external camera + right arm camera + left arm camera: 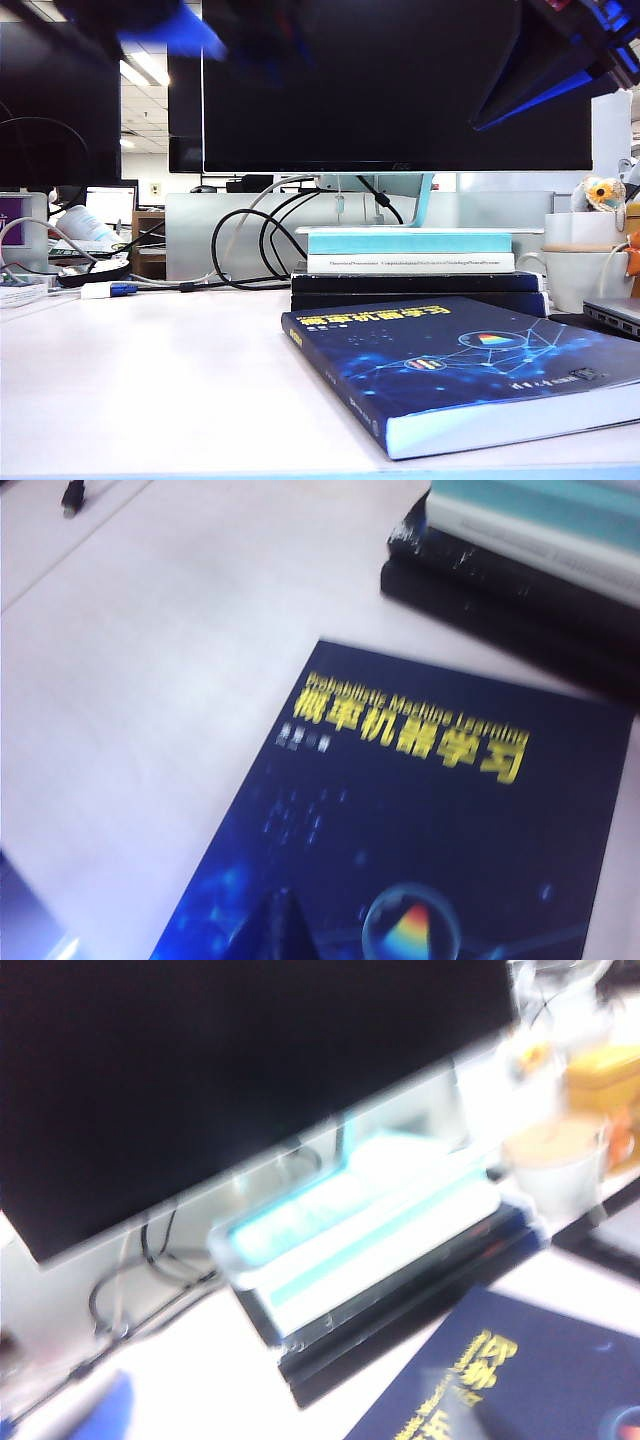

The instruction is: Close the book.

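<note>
- Lying shut on the table [150, 380], the book [470, 365] shows its cover.
- Left gripper [185, 30] high above the book's left: fingers apparently released.
- Right gripper [560, 80] above the book's right: finger state indeterminable.

The book [470, 365] lies closed on the table [150, 380], near and right. Just behind it sits a stack of books [415, 268], with the monitor [400, 85] behind the stack. A mug [590, 275] stands right of the stack. Cables [240, 250] run far left of it. Both grippers hang above the table, the left gripper [185, 30] far left and the right gripper [560, 70] far right.

Left claw [175, 30] and right claw [560, 90] hang high, blurred; finger spread unclear.
</note>
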